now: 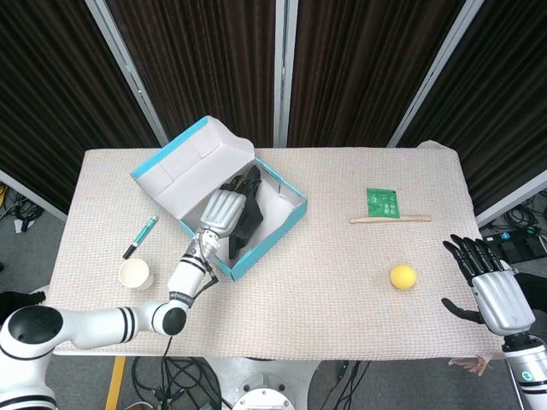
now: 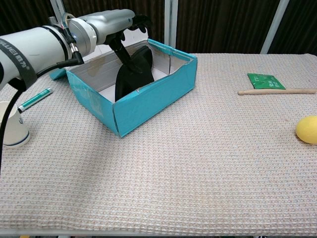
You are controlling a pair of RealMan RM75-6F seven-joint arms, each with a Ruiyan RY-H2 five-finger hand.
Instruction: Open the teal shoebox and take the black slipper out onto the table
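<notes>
1. Black on black makes this reach hard to read: the left hand [image 1: 224, 209] is over the open shoebox [image 2: 148, 101] with its dark fingers [image 2: 130, 59] down at the slipper [image 2: 134, 74], and I cannot tell whether they already grip it or only touch it.
2. To do this step well, I judge the fingers should close across the slipper's upper edge, one side against the sole and the other against the inner face, before any lift.
3. The lift should go straight up until the slipper is above the teal wall, since a sideways pull could drag the light cardboard box along the table [image 2: 208, 168].
4. The slipper stands on edge inside the box, leaning toward the far wall, with its lower end on the white floor.
5. It looks flat, dark and matte; finer detail is too dim to make out.
6. The lid is folded back behind the box, so the opening is done.
7. The right hand [image 1: 493, 289] waits at the table's near right corner, fingers spread and holding nothing.
</notes>
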